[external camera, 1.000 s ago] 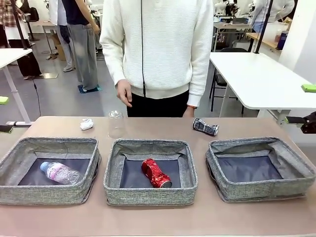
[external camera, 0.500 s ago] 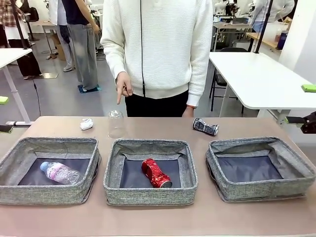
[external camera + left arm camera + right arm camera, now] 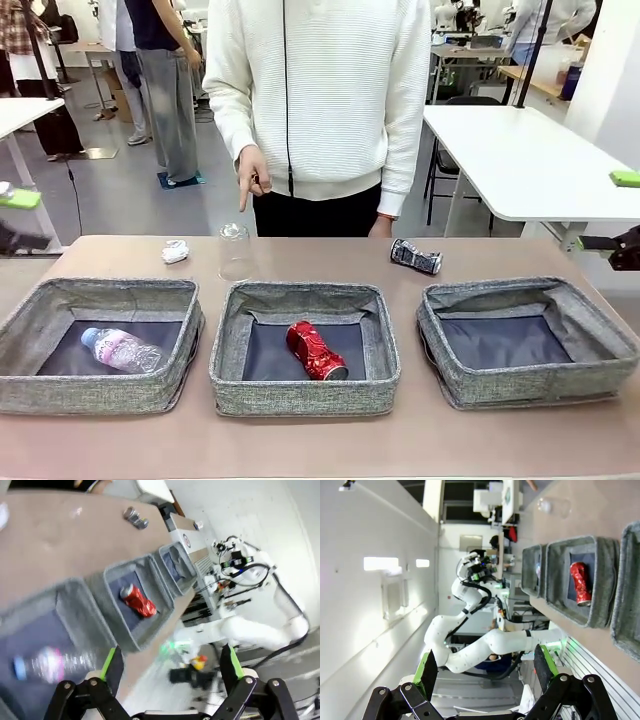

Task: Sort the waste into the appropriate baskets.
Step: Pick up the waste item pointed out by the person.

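Observation:
Three grey baskets stand in a row. The left basket [image 3: 100, 300] holds the small clear bottle [image 3: 120, 350]. A crushed red can [image 3: 317, 350] lies in the middle basket [image 3: 305, 300], and nothing lies in the right basket [image 3: 530, 300]. Behind them on the table are a white paper wad [image 3: 176, 251], an upturned clear cup [image 3: 235, 250] and a crushed dark can [image 3: 416, 257]. My left gripper [image 3: 15, 220] [image 3: 170, 665] stands open at the table's left edge. At the right edge my right gripper [image 3: 622, 212] [image 3: 485, 667] is open too. Neither holds anything.
A person in a white sweater stands at the far side, one hand [image 3: 250, 180] pointing a finger down above the cup. The table strip [image 3: 320, 440] in front of the baskets is bare. White tables stand behind on both sides.
The person's hand turned to point one finger downward. My left gripper shifted up and a little inward at the left edge. The waste and the right gripper stayed put.

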{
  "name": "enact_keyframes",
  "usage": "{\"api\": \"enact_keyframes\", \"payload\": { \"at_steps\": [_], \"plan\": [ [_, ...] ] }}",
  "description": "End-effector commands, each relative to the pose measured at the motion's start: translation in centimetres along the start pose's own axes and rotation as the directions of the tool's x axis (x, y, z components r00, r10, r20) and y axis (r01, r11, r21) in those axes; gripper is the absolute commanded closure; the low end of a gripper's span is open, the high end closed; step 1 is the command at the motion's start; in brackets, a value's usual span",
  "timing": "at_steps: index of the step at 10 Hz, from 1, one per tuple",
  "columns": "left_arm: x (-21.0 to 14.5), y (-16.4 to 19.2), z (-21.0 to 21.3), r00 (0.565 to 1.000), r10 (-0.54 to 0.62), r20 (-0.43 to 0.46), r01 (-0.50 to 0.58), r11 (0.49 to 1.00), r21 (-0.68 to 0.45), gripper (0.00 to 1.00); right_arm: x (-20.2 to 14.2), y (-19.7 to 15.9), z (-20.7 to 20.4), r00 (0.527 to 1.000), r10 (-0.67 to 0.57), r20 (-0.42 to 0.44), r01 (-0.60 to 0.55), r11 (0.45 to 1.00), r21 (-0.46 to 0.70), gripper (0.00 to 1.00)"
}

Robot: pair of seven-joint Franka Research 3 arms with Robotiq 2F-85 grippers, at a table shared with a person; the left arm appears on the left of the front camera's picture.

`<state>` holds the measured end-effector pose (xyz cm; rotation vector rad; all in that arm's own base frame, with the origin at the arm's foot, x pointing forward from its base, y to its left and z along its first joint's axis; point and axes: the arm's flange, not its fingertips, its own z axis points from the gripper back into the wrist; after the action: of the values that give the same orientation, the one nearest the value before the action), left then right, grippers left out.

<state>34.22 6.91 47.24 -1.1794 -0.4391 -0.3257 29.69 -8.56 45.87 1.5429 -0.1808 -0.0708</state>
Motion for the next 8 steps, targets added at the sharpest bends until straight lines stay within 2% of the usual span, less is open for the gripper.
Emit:
{"api": "enact_keyframes", "payload": {
  "at_steps": [1,2,3,4,5,6,7,8],
  "plan": [
    [4.3,3.5,-4.0,0.628,-0.724,0.286,0.760,0.650,-0.020,0.00,0.1,0.3,0.0,1.000,0.010,0.006,-0.010,1.000,0.022,0.00],
    [5.7,3.9,-6.1,0.511,-0.809,0.290,0.831,0.552,0.076,0.00,0.1,0.3,0.0,1.000,0.010,0.006,-0.010,1.000,0.022,0.00],
    [7.4,4.5,-8.1,0.428,-0.878,0.215,0.869,0.465,0.169,0.00,0.1,0.3,0.0,1.000,0.010,0.006,-0.010,1.000,0.022,0.00],
    [8.8,5.0,-10.3,0.315,-0.949,0.027,0.918,0.312,0.244,0.00,0.1,0.3,0.0,1.000,0.010,0.006,-0.010,1.000,0.022,0.00],
    [10.0,5.8,-11.6,0.230,-0.960,-0.158,0.948,0.184,0.260,0.00,0.1,0.3,0.0,1.000,0.010,0.006,-0.010,1.000,0.022,0.00],
    [11.2,6.8,-12.4,0.195,-0.945,-0.264,0.962,0.132,0.238,0.00,0.1,0.3,0.0,1.000,0.010,0.006,-0.010,1.000,0.022,0.00],
    [12.1,8.4,-12.9,0.182,-0.904,-0.387,0.965,0.090,0.244,0.00,0.1,0.3,0.0,1.000,0.010,0.006,-0.010,1.000,0.022,0.00],
    [12.5,11.3,-13.2,0.231,-0.847,-0.479,0.955,0.103,0.278,0.00,0.1,0.3,0.0,1.000,0.010,0.006,-0.010,1.000,0.022,0.00]
  ]
}}
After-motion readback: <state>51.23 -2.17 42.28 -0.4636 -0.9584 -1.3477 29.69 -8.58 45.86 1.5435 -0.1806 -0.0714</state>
